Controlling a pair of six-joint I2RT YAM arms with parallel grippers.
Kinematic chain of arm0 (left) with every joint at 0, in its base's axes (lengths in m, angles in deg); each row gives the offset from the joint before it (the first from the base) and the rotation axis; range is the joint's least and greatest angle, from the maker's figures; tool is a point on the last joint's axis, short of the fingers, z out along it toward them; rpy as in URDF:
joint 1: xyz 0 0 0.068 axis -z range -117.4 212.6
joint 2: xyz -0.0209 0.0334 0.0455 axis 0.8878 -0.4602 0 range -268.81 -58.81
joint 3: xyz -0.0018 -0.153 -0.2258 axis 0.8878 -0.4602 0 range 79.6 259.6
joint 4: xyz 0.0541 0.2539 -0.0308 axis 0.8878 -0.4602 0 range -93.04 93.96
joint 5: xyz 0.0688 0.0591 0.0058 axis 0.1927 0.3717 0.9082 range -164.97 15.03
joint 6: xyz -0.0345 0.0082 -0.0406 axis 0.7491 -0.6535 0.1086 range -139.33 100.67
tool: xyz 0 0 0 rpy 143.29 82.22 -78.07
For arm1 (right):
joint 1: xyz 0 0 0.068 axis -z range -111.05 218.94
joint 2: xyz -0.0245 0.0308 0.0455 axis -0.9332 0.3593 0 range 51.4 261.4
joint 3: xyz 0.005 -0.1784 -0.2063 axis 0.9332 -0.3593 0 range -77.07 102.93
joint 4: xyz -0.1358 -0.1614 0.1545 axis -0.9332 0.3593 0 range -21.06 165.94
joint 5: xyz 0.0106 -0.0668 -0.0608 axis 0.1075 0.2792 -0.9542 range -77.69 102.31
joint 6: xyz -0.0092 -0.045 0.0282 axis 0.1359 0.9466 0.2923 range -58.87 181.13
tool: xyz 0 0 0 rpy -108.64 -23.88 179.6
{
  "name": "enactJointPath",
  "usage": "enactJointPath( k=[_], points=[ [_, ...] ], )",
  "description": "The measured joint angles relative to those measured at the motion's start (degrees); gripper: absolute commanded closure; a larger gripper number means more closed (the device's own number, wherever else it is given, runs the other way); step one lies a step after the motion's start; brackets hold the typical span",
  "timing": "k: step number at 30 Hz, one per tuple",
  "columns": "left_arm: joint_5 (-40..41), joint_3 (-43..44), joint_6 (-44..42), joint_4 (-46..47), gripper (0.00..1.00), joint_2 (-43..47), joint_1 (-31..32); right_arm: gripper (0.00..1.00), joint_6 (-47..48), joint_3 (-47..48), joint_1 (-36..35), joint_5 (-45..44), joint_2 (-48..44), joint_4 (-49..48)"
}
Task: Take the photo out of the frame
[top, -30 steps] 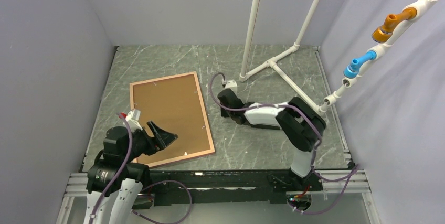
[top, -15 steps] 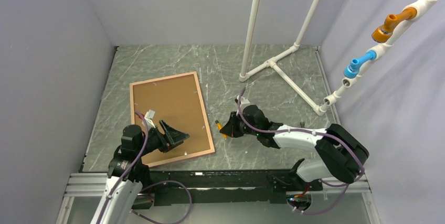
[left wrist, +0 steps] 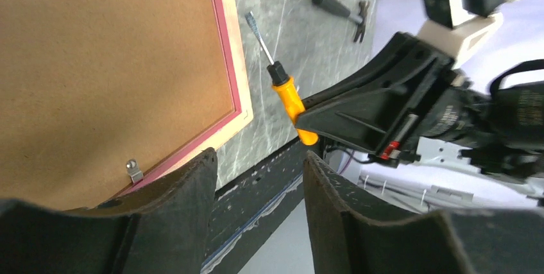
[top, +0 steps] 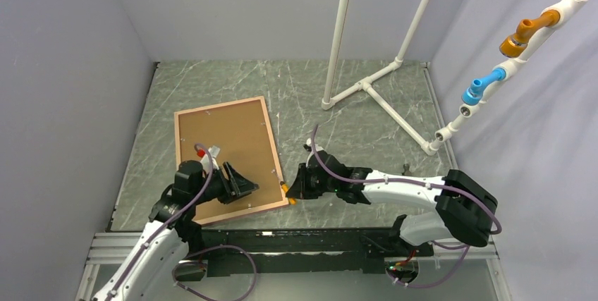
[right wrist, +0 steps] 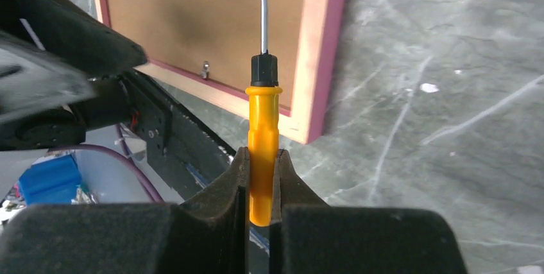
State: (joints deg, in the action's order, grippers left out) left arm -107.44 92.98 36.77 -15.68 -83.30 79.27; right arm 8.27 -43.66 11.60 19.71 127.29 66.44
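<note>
Grey marble table [top: 367, 146]: frame [top: 276, 149] face-down left of centre, backing board [top: 226, 146] up, so photo hidden beneath. Your right gripper [right wrist: 260, 171] clamps screwdriver [right wrist: 263, 120], tip over frame's near corner, likely for prying clips [left wrist: 133, 170]. Your left gripper [left wrist: 256, 165], jaws apart, empty, hovers to steady.

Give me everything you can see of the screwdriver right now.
The screwdriver has an orange plastic-looking handle, a black collar and a thin bare metal shaft. The right fingers are shut on the lower part of the handle. The shaft points at the frame near one corner. In the right wrist view the tip lies over the brown backing, but whether it touches is unclear.
</note>
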Motion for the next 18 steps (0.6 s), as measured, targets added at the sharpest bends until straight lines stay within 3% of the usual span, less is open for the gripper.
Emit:
enactJointPath(
  k=[6, 18],
  points=[
    [3.8, -0.1, -1.0, 1.5, 0.64, -5.6, 8.7, 1.0, -2.3, 7.4, -4.7, -5.5, 1.8, 7.0],
    [16.2, -0.1, 0.1, 2.7, 0.66, -12.1, 25.1, 1.0, -6.4, 20.8, -9.3, -16.7, 14.6, 23.3]
  ],
)
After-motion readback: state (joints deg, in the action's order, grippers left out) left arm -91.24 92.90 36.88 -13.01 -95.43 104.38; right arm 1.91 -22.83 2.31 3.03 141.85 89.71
